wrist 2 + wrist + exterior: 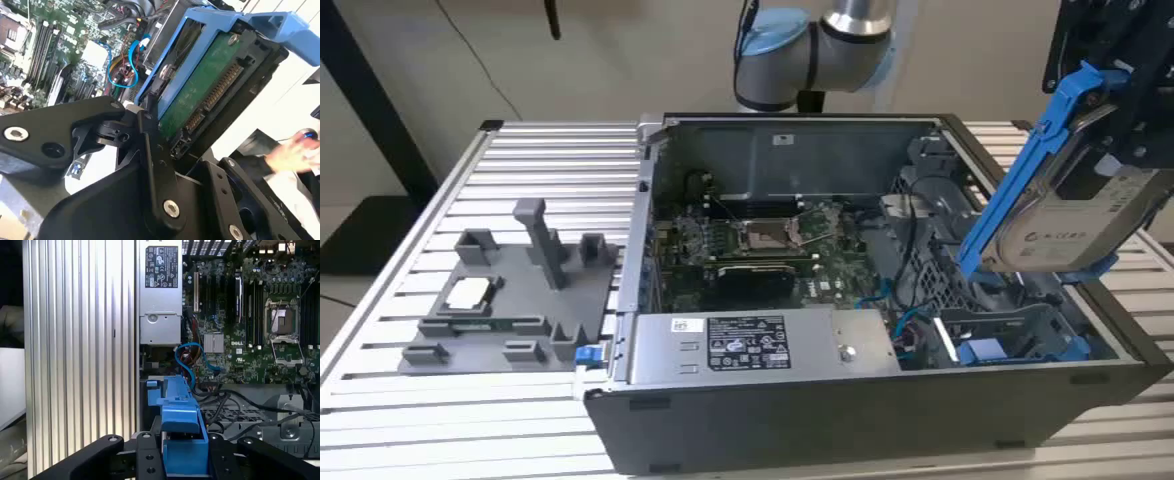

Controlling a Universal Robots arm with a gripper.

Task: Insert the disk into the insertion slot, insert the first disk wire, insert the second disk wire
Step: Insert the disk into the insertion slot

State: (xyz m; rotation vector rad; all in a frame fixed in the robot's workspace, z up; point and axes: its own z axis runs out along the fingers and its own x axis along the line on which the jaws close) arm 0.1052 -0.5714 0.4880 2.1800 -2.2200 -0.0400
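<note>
Exterior view has the disk (1067, 230) held high over the open computer case (854, 420) at the exterior view's right. It is tilted steeply and well apart from the insertion slot (1014, 335) beneath it (the dark bay with blue edges, nothing in it). In the first wrist view the gripper (180, 452) has its jaws clamped on the disk's blue-framed sides. It probably grips at the connector end so the free end can enter first. Blue cables (907, 320) lie loose beside the slot.
</note>
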